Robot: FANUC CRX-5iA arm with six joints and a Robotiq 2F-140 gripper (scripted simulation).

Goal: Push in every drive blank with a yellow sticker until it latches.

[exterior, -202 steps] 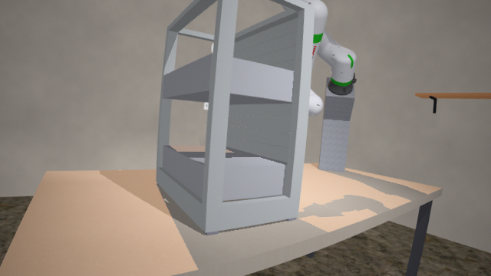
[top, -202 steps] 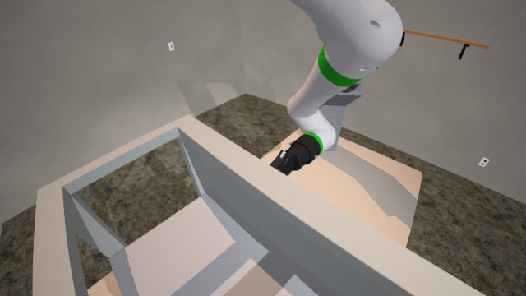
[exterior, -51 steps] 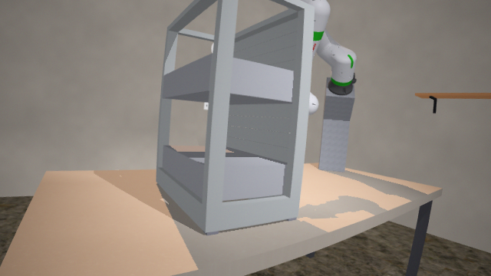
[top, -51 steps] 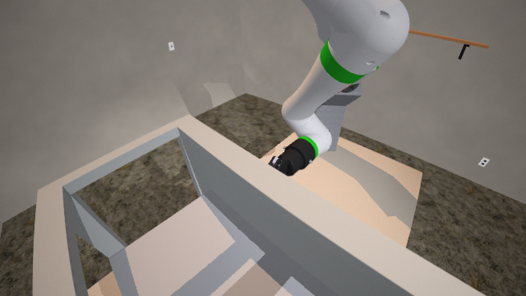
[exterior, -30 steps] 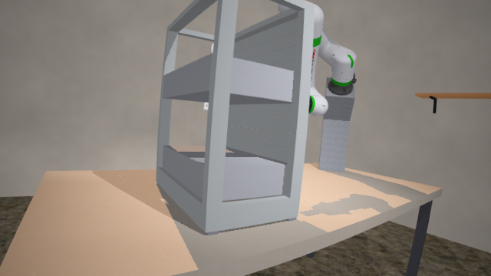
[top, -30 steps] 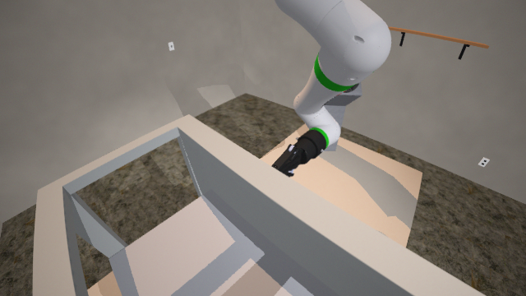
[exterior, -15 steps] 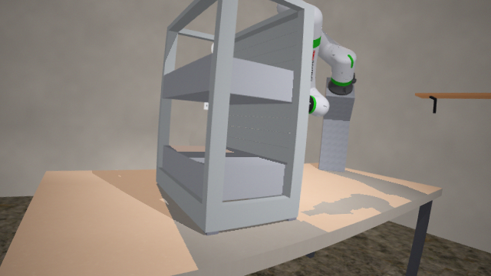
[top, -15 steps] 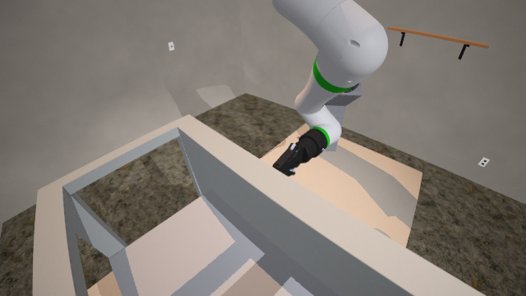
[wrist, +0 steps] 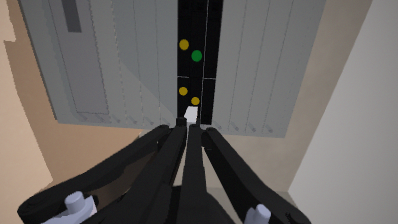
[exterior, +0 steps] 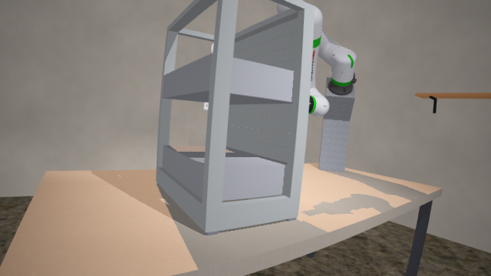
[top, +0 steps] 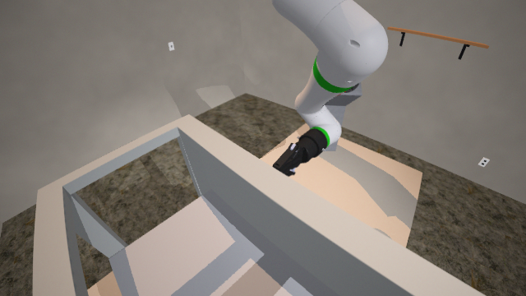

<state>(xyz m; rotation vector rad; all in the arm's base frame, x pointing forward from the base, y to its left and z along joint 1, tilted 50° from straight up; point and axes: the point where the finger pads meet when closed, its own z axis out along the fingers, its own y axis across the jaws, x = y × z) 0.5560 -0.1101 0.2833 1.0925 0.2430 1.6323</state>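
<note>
The grey rack (exterior: 234, 115) stands upright on the table. In the wrist view its front face (wrist: 165, 60) shows a dark column of drive blanks. Three blanks carry yellow stickers (wrist: 184, 44) (wrist: 183, 91) (wrist: 195, 100) and one carries a green sticker (wrist: 196, 55). My gripper (wrist: 192, 114) is shut and empty, its fingertips pointing at the rack's front close to the blank with the lowest yellow sticker. I cannot tell whether the tips touch it. In the top view the gripper (top: 288, 162) sits just behind the rack's top edge.
The robot's grey pedestal (exterior: 335, 130) stands on the table beside the rack. A wooden wall shelf (exterior: 453, 96) hangs at the far right. The table edge runs close in front of the rack (exterior: 307, 238).
</note>
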